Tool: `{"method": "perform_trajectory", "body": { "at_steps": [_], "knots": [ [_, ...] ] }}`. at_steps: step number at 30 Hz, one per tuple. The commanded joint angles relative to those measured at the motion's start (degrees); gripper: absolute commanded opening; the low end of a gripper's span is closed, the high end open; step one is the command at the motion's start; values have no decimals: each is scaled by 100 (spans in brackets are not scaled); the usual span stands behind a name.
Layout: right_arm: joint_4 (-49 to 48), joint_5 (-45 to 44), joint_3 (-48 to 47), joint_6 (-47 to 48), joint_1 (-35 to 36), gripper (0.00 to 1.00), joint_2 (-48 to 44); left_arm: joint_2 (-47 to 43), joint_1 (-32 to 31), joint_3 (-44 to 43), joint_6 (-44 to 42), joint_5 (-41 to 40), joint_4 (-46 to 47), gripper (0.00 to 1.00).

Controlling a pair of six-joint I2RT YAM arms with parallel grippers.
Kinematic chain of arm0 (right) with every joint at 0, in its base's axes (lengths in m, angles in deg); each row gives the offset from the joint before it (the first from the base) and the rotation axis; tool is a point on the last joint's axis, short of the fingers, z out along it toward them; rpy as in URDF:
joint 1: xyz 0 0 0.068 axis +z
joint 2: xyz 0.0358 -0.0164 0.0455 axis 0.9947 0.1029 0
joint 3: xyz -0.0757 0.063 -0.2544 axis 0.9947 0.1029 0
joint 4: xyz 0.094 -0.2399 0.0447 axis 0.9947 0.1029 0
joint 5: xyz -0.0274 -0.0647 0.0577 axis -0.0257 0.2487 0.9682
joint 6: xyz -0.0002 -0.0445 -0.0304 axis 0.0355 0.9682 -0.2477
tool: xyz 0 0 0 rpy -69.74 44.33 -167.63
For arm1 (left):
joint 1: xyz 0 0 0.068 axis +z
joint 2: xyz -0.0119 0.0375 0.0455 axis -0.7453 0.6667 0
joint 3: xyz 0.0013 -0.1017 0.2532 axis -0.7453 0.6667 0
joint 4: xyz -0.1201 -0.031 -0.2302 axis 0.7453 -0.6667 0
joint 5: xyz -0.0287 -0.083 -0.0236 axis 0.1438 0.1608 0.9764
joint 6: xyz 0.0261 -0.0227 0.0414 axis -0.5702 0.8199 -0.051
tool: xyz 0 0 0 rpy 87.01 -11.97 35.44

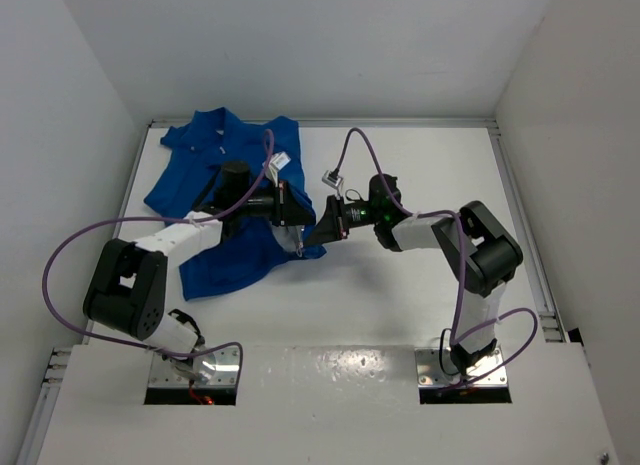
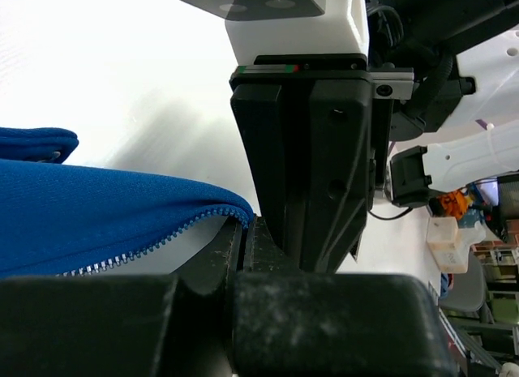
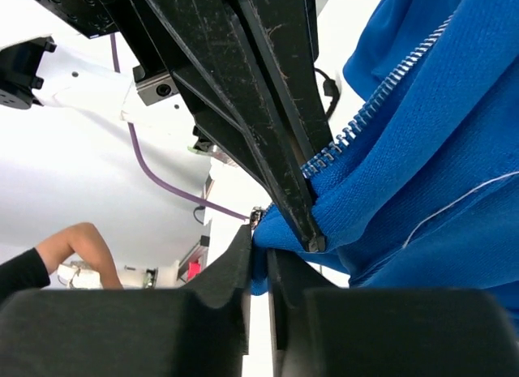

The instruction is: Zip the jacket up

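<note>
The royal-blue jacket [image 1: 215, 165] lies crumpled at the table's back left, its lower edge pulled toward the middle. My left gripper [image 1: 299, 233] is shut on the jacket's edge where the pale zipper teeth [image 2: 154, 246] end; the left wrist view shows the fabric pinched at its tips [image 2: 243, 224]. My right gripper [image 1: 316, 235] meets it head-on and is shut on a fold of blue fabric [image 3: 261, 249] just below the left fingers [image 3: 268, 134]. Zipper teeth [image 3: 365, 117] run up to the right. A small metal bit [image 3: 257, 216] shows at the fold; I cannot tell whether it is the pull.
Purple cables [image 1: 70, 245] loop off both arms, one [image 1: 350, 145] arching over the right wrist. White enclosure walls [image 1: 90, 105] stand on the left, back and right. A person's forearm [image 3: 57, 247] shows beyond the table in the right wrist view.
</note>
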Motion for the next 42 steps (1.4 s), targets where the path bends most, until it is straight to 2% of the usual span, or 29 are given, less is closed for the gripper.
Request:
{"method": "perform_trajectory", "body": {
  "at_steps": [1,4,7,8,9,10,11,12,13,14,15,18,19,20,21,22,25,26,30,32,37,42],
  "knots": [
    [-508,517,-106,75,78,6,-14,25,53,-306,-315,-66,201,0],
    [-324,491,-97,129,87,0,-40,25,53,-306,-429,-13,149,0],
    [-52,430,-71,479,70,0,-119,-71,53,-306,-499,-74,149,0],
    [-33,369,8,559,35,0,-146,-141,53,-306,-500,-171,53,3],
    [211,264,52,742,26,0,-224,-360,53,-254,-552,-415,-44,12],
    [344,210,113,840,34,0,-277,-527,105,-254,-605,-592,-123,33],
    [493,53,140,1136,-27,0,-469,-720,105,-193,-779,-828,-237,41],
    [955,-131,219,1409,-27,0,-532,-940,105,-192,-885,-1396,-395,53],
    [1073,-220,280,1534,-62,0,-593,-1377,105,-192,-965,-1750,-788,77],
    [1153,-430,316,1761,-88,0,-768,-1590,105,-192,-1044,-2075,-974,89],
    [1328,-519,377,1833,-97,0,-796,-1775,105,-192,-1106,-2583,-1176,91],
    [1654,-904,561,2079,-159,0,-998,-2250,167,-367,-1342,-3184,-2239,91],
    [1872,-993,606,2158,-150,0,-1103,-2251,167,-585,-1404,-3604,-3095,89],
    [2274,-1168,615,2429,-141,0,-1156,-2199,167,-709,-1466,-3869,-3573,87],
    [2461,-1283,589,2684,-133,0,-1226,-2112,219,-780,-1527,-4141,-3995,83],
    [2811,-1450,580,2860,-115,0,-1305,-1954,341,-694,-1624,-4623,-4496,72],
    [3234,-1557,484,3046,-106,0,-1298,-1953,728,-150,-1686,-4951,-4562,61],
    [3324,-1600,448,3108,-115,0,-1288,-1874,808,-148,-1686,-5101,-4562,55],
    [3868,-1917,114,3345,-141,0,-1175,-1382,808,-201,-1634,-5286,-4615,47],
    [3869,-1969,1,3380,-194,0,-1130,-1119,808,-201,-1554,-5348,-4615,37],
    [3940,-2163,-193,3407,-290,0,-1034,-574,756,-17,-1028,-5761,-4563,21],
    [4203,-2251,-317,3504,-361,0,-1068,217,808,-16,-816,-6103,-4431,10]
  ]
}}
